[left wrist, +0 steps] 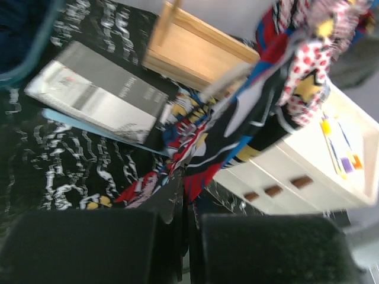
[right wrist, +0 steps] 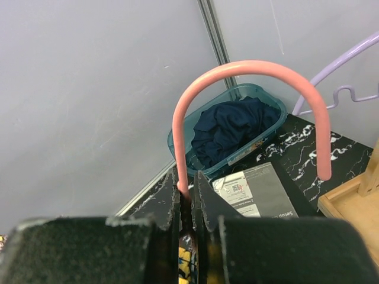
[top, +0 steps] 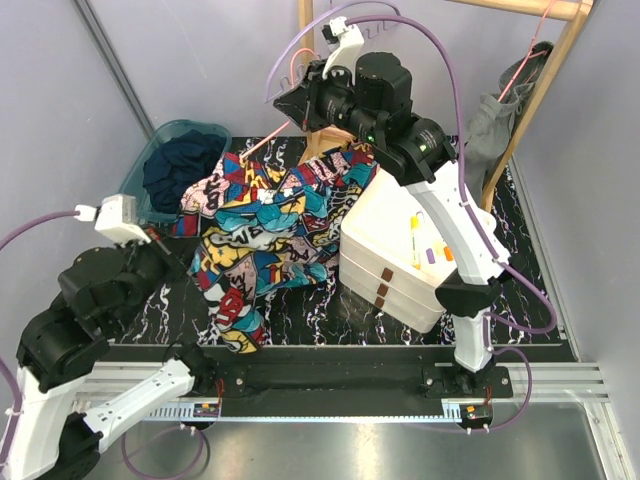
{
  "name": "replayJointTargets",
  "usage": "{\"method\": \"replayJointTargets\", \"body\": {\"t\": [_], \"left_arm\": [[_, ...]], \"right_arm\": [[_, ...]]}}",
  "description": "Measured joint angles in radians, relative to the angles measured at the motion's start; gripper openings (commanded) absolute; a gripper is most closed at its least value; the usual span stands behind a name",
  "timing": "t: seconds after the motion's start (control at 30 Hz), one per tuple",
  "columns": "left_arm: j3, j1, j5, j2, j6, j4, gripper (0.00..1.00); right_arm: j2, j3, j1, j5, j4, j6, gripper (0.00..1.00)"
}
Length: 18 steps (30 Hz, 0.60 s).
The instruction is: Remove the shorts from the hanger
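Mid-removal: pinching a low edge of the graffiti-print shorts (top: 265,235) in the closed left claw (left wrist: 185,204) above the tabletop (top: 330,310), clamping the pink hanger (right wrist: 249,68) farther back in the closed right claw (right wrist: 186,186), next probably drawing cloth down and free.

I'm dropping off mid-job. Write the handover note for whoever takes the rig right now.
Right gripper: jaws shut on the pink hanger, held high.
Left gripper: jaws shut on the graffiti shorts at an edge.
Navy shorts lie in the teal bin: done.
The graffiti shorts hang from the hanger, held up above the table.
Grey shorts hang on the wooden rack.
Left: free the graffiti pair, then the grey.
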Motion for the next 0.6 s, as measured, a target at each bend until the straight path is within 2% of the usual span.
{"method": "replayJointTargets", "body": {"t": [0.13, 0.27, 0.47, 0.6], "left_arm": [[0.000, -0.001, -0.136, -0.073, -0.065, -0.033, 0.00], [0.011, -0.001, -0.209, -0.161, -0.101, -0.064, 0.00], [0.020, -0.001, -0.179, -0.154, -0.100, -0.084, 0.00], [0.016, -0.001, -0.135, -0.124, -0.074, -0.067, 0.00]], "right_arm": [[-0.031, -0.049, -0.017, 0.032, 0.008, 0.002, 0.00], [-0.071, -0.110, -0.067, 0.078, 0.026, 0.030, 0.00], [-0.097, -0.142, -0.166, 0.101, 0.058, 0.148, 0.00], [-0.088, -0.124, -0.170, 0.017, 0.070, 0.240, 0.00]]}}
